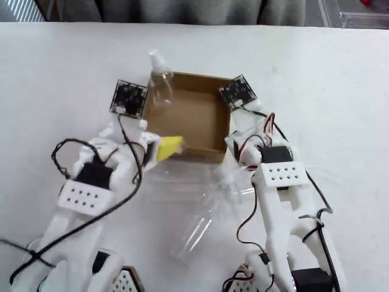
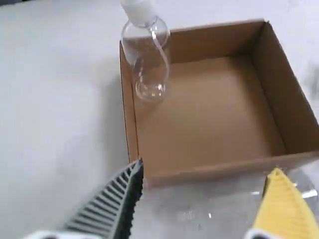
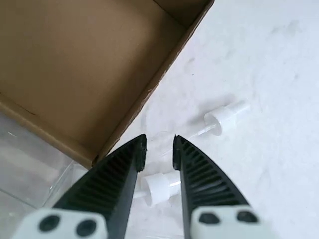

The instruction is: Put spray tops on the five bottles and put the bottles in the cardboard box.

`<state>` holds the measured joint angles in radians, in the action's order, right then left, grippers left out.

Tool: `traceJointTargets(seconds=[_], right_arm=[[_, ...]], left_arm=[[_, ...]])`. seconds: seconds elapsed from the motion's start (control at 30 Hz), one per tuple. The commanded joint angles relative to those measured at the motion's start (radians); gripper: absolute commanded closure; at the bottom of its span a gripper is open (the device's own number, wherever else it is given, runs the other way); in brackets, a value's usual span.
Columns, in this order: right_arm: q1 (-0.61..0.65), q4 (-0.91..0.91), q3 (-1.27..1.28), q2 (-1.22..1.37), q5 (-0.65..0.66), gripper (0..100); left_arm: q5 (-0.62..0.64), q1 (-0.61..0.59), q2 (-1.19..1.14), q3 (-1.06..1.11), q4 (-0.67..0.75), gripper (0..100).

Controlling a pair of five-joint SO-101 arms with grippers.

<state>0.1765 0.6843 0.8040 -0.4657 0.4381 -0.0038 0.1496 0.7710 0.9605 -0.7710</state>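
Note:
The cardboard box [image 1: 214,121] sits at the table's centre. One clear bottle with a white spray top [image 1: 159,78] stands upright in its far left corner [image 2: 145,59]. My left gripper [image 1: 159,147] hangs open at the box's near left wall [image 2: 199,172], its grey and yellow fingers wide apart over a clear bottle lying on the table [image 2: 199,214]. My right gripper [image 3: 159,147] is low by the box's near right corner [image 1: 234,157], open over a white spray top [image 3: 158,188]. A second spray top [image 3: 224,118] lies just beyond it. Several clear bottles [image 1: 200,222] lie between the arms.
Both arm bodies and their cables flank the pile of lying bottles. A box wall [image 3: 164,74] runs close beside my right fingers. White table stretches open to the left and right of the box and behind it.

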Motion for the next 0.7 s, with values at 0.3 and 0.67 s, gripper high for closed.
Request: traceJointTargets(seconds=[0.3, 0.67], right_arm=[[-0.013, -0.007, 0.008, -0.039, -0.008, 92.9], [-0.182, 0.348, -0.196, -0.124, -0.008, 93.0]], left_arm=[[0.020, 0.012, 0.360, 0.126, -0.334, 64], [-0.210, 0.010, 0.418, 0.256, -0.199, 90]])
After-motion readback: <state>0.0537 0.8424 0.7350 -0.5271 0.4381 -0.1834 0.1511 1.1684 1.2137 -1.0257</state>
